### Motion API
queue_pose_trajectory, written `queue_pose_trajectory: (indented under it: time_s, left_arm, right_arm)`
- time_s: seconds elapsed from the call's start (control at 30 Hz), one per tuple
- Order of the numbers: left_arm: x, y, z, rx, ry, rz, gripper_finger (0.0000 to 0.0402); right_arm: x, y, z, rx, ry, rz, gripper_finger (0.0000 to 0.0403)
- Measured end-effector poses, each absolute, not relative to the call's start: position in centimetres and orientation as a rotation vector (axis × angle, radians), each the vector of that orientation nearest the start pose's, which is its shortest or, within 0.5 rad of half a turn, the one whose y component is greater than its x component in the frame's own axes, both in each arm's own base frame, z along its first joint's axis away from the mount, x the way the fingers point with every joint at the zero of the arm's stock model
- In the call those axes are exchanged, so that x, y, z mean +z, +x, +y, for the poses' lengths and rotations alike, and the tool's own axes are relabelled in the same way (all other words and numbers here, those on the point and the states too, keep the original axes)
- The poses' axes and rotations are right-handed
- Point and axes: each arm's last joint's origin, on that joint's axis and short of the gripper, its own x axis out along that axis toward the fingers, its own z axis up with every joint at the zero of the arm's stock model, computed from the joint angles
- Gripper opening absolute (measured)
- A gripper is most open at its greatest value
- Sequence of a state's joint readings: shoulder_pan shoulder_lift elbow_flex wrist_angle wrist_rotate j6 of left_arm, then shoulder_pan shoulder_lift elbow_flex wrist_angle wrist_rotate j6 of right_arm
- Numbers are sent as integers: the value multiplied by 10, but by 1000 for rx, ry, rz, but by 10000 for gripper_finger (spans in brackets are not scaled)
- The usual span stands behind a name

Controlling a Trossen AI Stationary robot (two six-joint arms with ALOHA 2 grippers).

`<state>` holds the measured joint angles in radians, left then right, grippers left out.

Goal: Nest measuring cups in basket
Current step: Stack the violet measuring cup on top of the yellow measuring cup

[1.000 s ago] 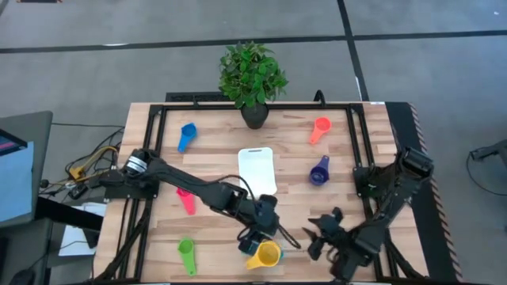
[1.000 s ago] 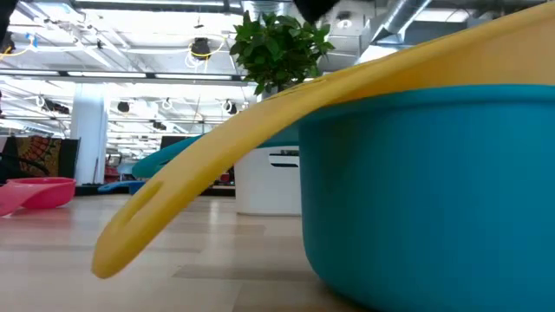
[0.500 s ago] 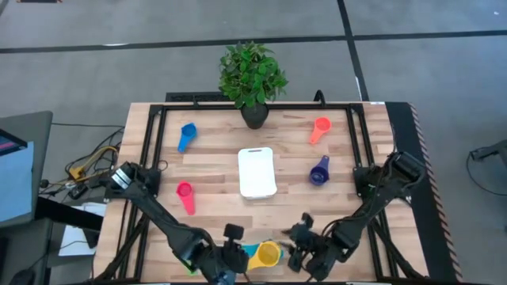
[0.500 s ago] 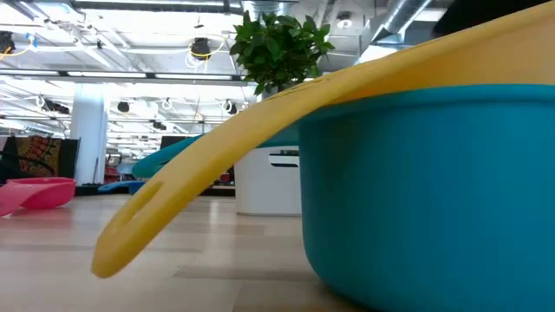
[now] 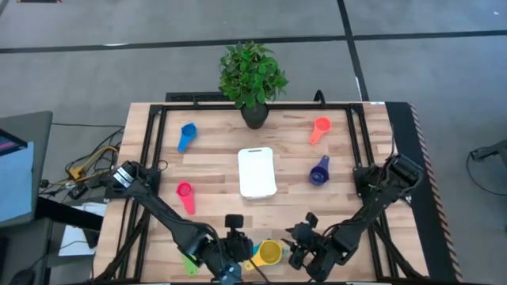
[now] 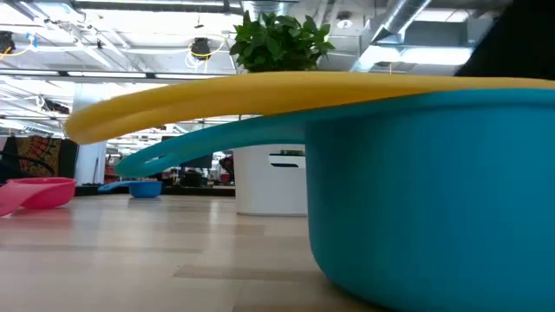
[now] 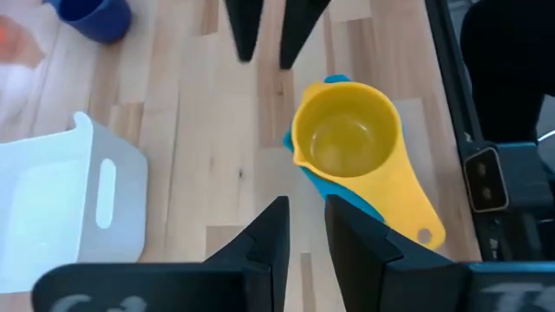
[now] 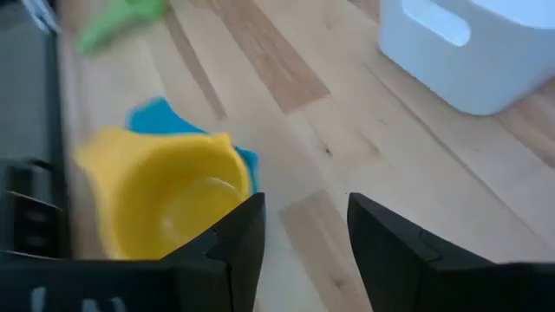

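Observation:
The yellow-orange cup sits nested in the teal cup near the table's near edge; in the low view its handle lies level over the teal bowl. My left gripper, slightly open and empty, is just left of them. My right gripper, open and empty, is just right of them. The white basket stands mid-table. The blue, red-orange, purple, pink and green cups lie apart on the table. My left gripper is well above the table, clear of the free end of the yellow-orange cup's handle. My right gripper touches nothing that I can see.
A potted plant stands at the far edge behind the basket. Black frame rails run along the table's left, right and far sides. Bare wood lies between the basket and the nested cups.
My left gripper has drawn back from over the yellow-orange cup toward the table's near left. My right gripper has gone left toward the cup. The yellow-orange cup's handle, slanting down before, now lies level over the teal cup.

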<state>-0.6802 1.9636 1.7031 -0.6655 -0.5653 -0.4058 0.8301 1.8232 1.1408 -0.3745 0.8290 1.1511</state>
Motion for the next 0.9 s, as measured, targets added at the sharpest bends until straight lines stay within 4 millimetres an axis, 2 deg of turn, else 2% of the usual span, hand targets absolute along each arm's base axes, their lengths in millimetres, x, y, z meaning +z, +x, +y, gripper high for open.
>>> queue_pose_trajectory:
  time_s: [0.13,0.23,0.33,0.4,0.5,0.63,0.73,0.9]
  left_arm:
    - [268,345,-255,64,132,752,66]
    - [262,347,-250,91,140,747,66]
    - [252,356,-237,190,217,688,66]
    - [246,369,-219,224,186,673,66]
    - [234,383,-196,196,157,701,66]
    - [230,394,-170,208,168,728,66]
    - [231,397,-150,239,174,772,66]
    - [238,387,-136,294,188,842,66]
  right_arm:
    - [193,247,240,-401,289,578,187]
    - [211,245,218,-473,241,572,191]
    - [232,248,170,-625,184,610,193]
    - [245,253,136,-716,205,640,193]
    - [259,252,94,-804,192,724,190]
    - [274,243,40,-927,186,821,188]
    - [276,234,5,-1004,204,843,189]
    - [255,214,-43,-1024,311,864,188]
